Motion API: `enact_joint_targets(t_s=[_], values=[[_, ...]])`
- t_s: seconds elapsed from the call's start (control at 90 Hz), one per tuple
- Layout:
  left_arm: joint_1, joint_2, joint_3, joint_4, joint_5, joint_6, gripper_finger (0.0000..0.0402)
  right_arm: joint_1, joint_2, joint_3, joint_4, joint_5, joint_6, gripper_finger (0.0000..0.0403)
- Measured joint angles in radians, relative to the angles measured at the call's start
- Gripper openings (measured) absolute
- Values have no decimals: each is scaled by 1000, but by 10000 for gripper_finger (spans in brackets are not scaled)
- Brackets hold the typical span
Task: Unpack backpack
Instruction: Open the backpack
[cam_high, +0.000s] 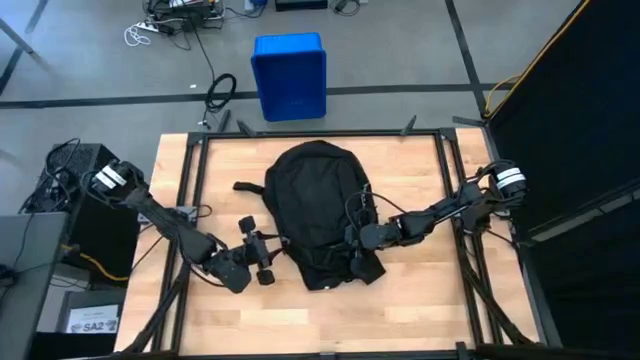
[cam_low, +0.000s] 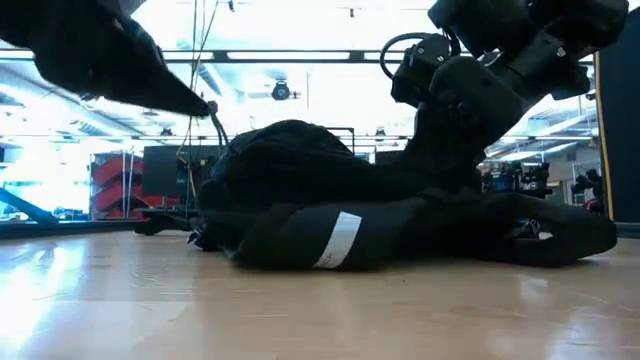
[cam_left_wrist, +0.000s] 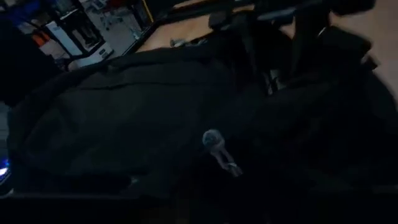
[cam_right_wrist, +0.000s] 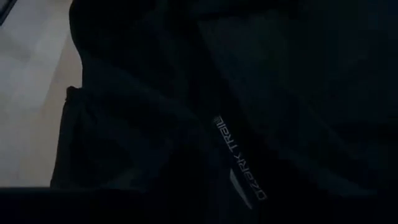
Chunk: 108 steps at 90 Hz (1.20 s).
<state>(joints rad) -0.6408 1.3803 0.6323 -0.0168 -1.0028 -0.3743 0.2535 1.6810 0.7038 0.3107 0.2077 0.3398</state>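
The black backpack (cam_high: 315, 200) lies flat in the middle of the table, rounded top toward the far edge; a white stripe (cam_low: 340, 240) shows on its near side. My left gripper (cam_high: 262, 255) hovers at the backpack's near left edge. In the low view the left gripper (cam_low: 205, 103) is above table height. Its wrist view looks over the backpack (cam_left_wrist: 124, 112) and a zipper pull (cam_left_wrist: 214, 140). My right gripper (cam_high: 358, 240) is down at the backpack's near right part, and its wrist view is filled with dark fabric and a printed label (cam_right_wrist: 239, 155).
A blue bin (cam_high: 289, 75) stands on the floor past the far edge. Black frame rails (cam_high: 190, 200) run along the table's left and right sides. A short strap (cam_high: 250, 187) sticks out from the backpack's left. Bare wood (cam_high: 300, 320) lies toward the near edge.
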Motion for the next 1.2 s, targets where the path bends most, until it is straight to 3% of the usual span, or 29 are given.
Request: enact_joint_targets(t_s=[0.289, 0.567, 0.711, 0.944, 1.078, 1.2], values=[[26, 7, 0, 8, -24, 2, 119, 0, 0, -1, 1, 0, 8, 184], [26, 7, 0, 115, 20, 116, 9, 0, 0, -1, 1, 0, 8, 183], [26, 7, 0, 234, 81, 199, 4, 0, -29, -2, -5, -1, 2, 185], [24, 7, 0, 351, 137, 290, 1, 8, -196, -2, -32, 3, -54, 180], [25, 7, 0, 398, 168, 296, 1, 21, -246, -2, 70, 2, -111, 179], [26, 7, 0, 428, 172, 320, 0, 40, -213, -1, 224, 2, -168, 182]])
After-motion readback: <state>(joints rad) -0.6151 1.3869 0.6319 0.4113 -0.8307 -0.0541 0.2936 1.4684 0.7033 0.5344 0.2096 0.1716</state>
